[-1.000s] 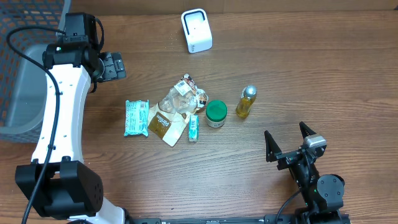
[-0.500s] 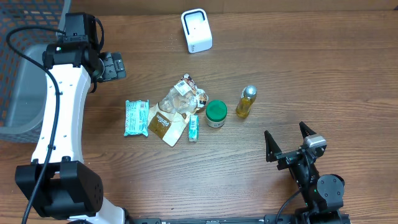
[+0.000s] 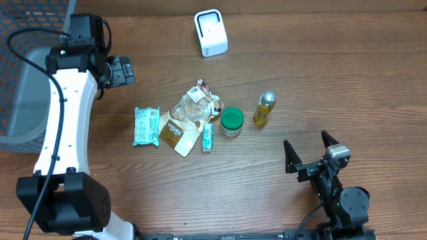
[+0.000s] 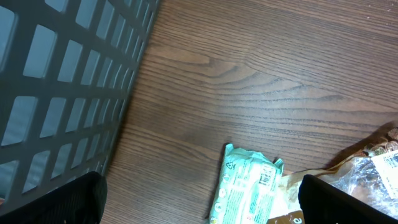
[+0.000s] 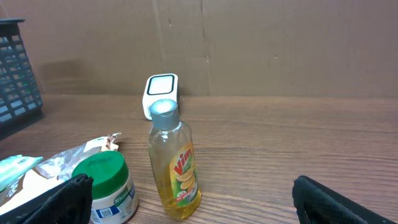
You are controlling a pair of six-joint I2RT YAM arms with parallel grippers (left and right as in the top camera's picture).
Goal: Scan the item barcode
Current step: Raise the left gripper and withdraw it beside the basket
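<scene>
Black fingers of the right hand [image 3: 305, 140] stand wide apart, holding nothing, well above the near side of the wooden surface [image 3: 347, 80]. The left hand [image 3: 124, 70] is also spread and empty, beside the grey basket [image 3: 20, 100]. Mid-surface sit an upright yellow bottle [image 5: 174, 165] with a grey cap, a green-lidded jar [image 3: 231, 122], a crumpled clear bag [image 3: 190, 110] and a teal packet [image 3: 145, 126]. A white scanner [image 3: 211, 33] stands at the far side.

The bottle [image 5: 175, 168] is yellow, the jar [image 5: 112, 190] green-lidded, the packet [image 3: 146, 126] teal.
</scene>
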